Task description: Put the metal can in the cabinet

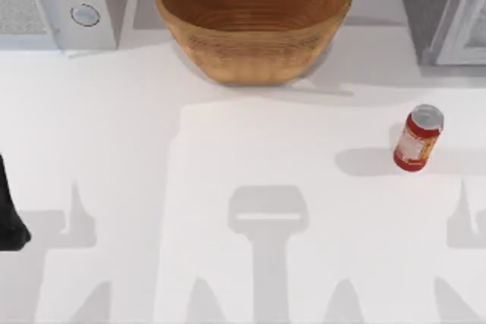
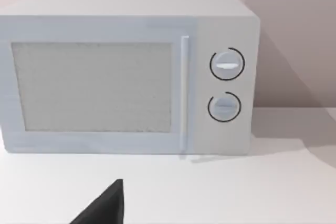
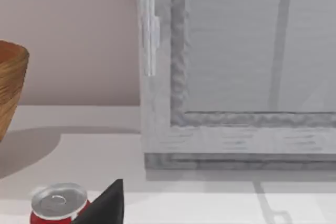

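The metal can (image 1: 418,138), red-labelled with a shiny silver top, stands upright on the right side of the white table, in front of the cabinet. The grey speckled cabinet (image 1: 429,5) fills the back right corner, and its light grey framed door panel (image 3: 252,51) faces the right wrist camera. In that view a black part of my right gripper (image 3: 105,208) sits just beside the can (image 3: 58,205) without holding it. My left arm (image 1: 9,214) is parked at the table's left edge. A black part of my left gripper (image 2: 105,211) points toward the white box with two knobs.
A large wicker bowl (image 1: 253,20) stands at the back centre, with its edge also in the right wrist view (image 3: 10,87). The white box with two round knobs (image 1: 68,1) occupies the back left corner. Open table surface lies between the can and the cabinet.
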